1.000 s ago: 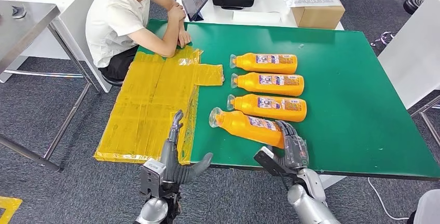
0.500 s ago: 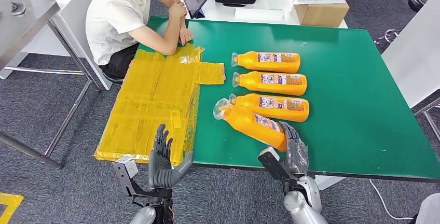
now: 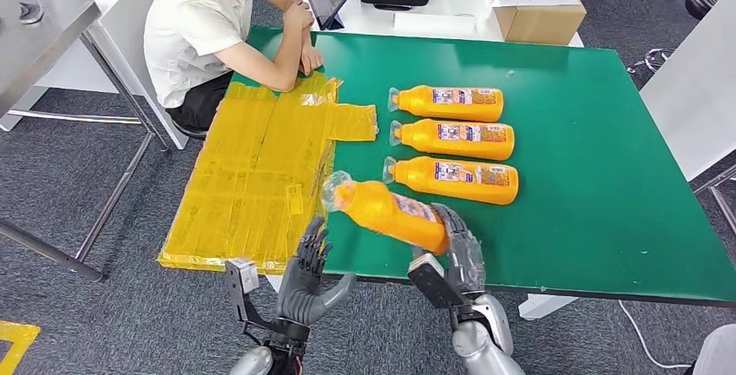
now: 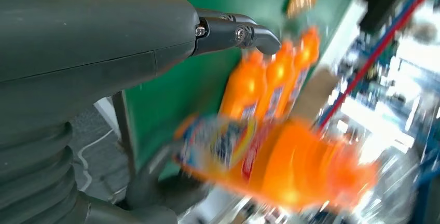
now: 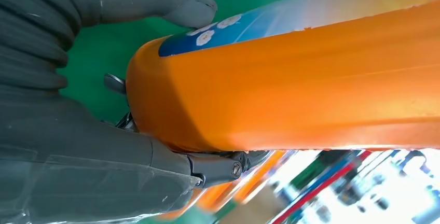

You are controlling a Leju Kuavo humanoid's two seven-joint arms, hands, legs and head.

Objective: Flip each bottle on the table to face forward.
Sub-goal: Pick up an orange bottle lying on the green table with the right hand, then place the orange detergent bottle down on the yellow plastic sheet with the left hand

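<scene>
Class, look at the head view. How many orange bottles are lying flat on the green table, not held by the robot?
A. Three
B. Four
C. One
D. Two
A: three bottles lie in a row on the green table, while the right hand holds a fourth bottle raised near the front edge.

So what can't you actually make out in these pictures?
- Held bottle: the left wrist view smears its label; the right wrist view shows just its base end.
- Right hand: its fingers show around the bottle's base end in the head view.
- Tablet: screen too small to read.
- Person: head cut off by the top edge.
- Left hand: empty, fingers apart.
</scene>
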